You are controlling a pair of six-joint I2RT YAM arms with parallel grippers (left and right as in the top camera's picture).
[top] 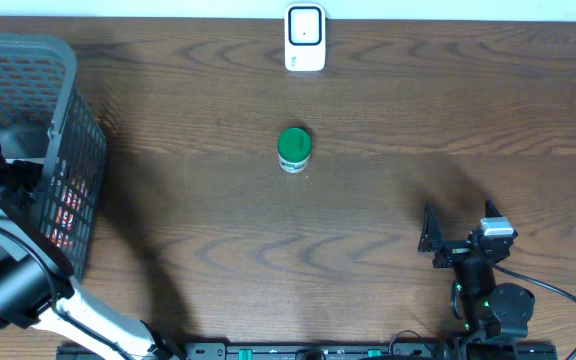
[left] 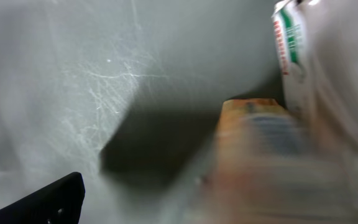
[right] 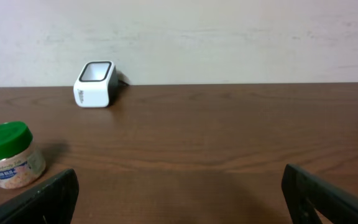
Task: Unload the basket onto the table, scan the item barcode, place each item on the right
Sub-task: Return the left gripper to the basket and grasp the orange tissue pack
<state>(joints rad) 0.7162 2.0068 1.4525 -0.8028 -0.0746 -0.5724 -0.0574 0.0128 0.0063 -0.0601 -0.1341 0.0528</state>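
Table [top: 368,230], brown wood.
Basket [top: 78,150], grey mesh, at the left edge; blurred packets [left: 260,155] inside.
Left gripper [top: 18,172], down in the basket, jaws spread wide.
Right gripper [top: 430,238], jaws spread wide, holding nothing, well above the table.
Scanner [top: 305,38], white, at the far edge.
Jar [top: 294,149], green lid, upright mid-table, near the scanner and apart from it.

Grey mesh basket [top: 86,160] at wooden table's [top: 388,120] left edge.
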